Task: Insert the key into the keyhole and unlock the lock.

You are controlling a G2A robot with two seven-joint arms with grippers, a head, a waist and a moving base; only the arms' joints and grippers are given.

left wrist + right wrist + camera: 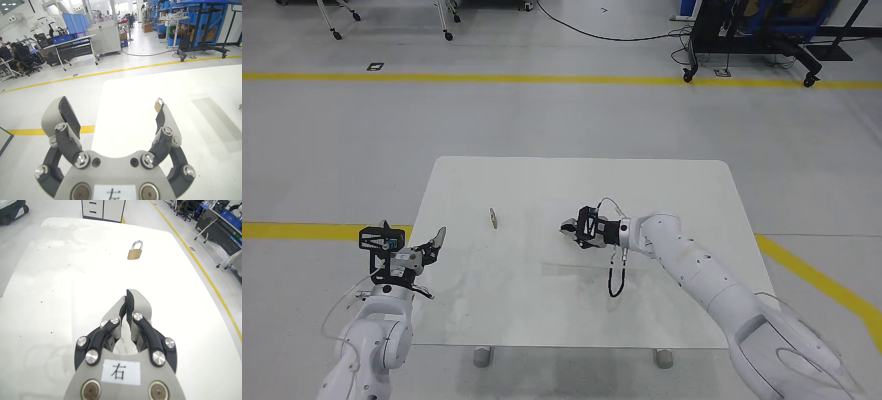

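A small brass padlock with a silver shackle stands on the white table, left of centre. My right gripper sits low over the middle of the table, to the right of the padlock and pointing at it. That gripper is shut, its ribbed pads pressed together; I cannot tell whether anything is pinched between them. My left gripper hangs open at the table's left edge. From the left wrist, the padlock shows just past one fingertip of the open gripper.
A black cable loop hangs from the right arm over the table. Bare tabletop surrounds the padlock. The table's left edge runs under my left gripper, with yellow-lined floor beyond.
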